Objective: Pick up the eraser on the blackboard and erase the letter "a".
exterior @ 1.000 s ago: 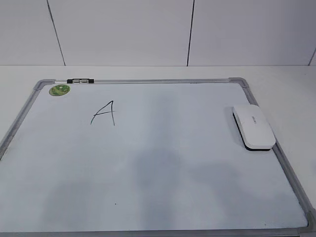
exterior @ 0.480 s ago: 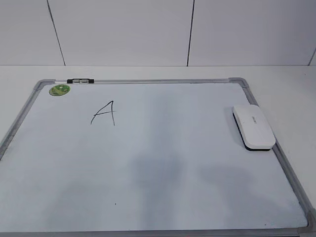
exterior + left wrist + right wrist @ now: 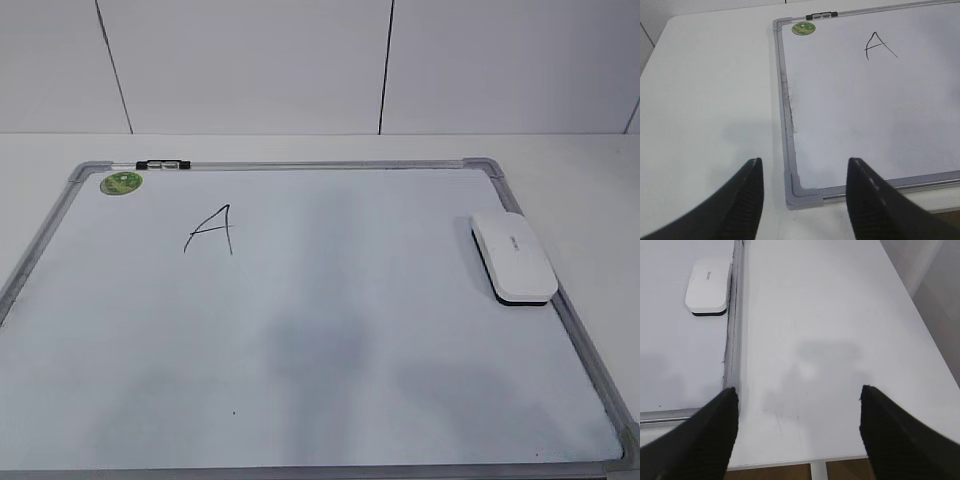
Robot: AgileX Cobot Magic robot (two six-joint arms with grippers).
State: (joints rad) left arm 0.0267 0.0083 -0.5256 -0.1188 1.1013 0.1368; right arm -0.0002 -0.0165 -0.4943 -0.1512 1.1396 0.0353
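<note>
both hands, left hand [image 3: 805,200] and right hand [image 3: 797,435], gape wide and empty; the eraser [image 3: 708,286] lies ahead-left of the right hand, so that arm suits the pickup.

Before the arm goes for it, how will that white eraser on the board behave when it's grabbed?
The eraser looks like a hard plastic shell, so probably stiff and light. Its smooth, rounded top may slip in a pincer; gripping the long sides seems safer. Lying flat on its dark underside by the blackboard's right frame, it should slide rather than roll or tip.
</note>
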